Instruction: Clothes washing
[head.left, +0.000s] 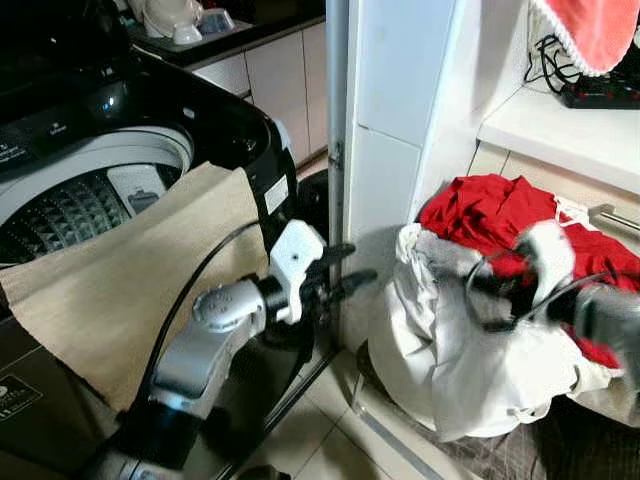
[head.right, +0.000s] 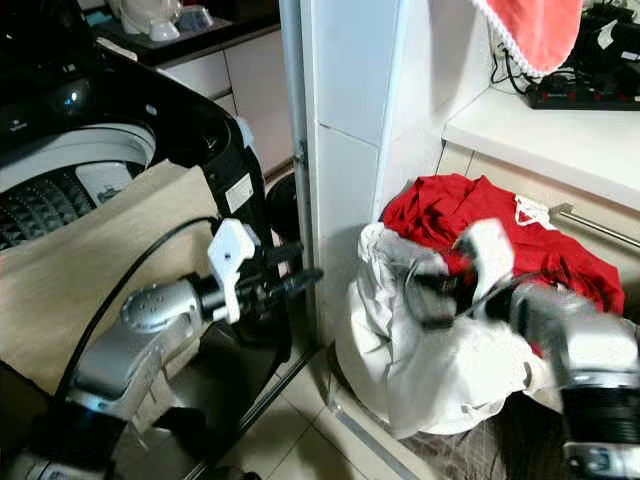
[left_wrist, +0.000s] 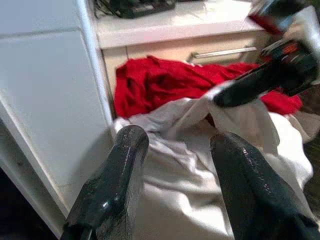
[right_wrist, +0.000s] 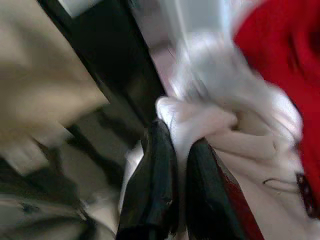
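Right gripper (right_wrist: 177, 165) is clamped on a fold of the white garment (head.left: 450, 360) heaped with red clothes (head.left: 490, 215) right of the washing machine (head.left: 90, 190), which lies to its left; left gripper (head.left: 345, 275), fingers apart, hovers between.

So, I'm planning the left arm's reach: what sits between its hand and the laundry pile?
Nothing: the left hand hangs open, with only bare white cabinet wall behind the gap to the laundry pile, seen in the left eye view.

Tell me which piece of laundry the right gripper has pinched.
The white cloth on the pile, not the red garment behind it or the beige cloth draped over the washer.
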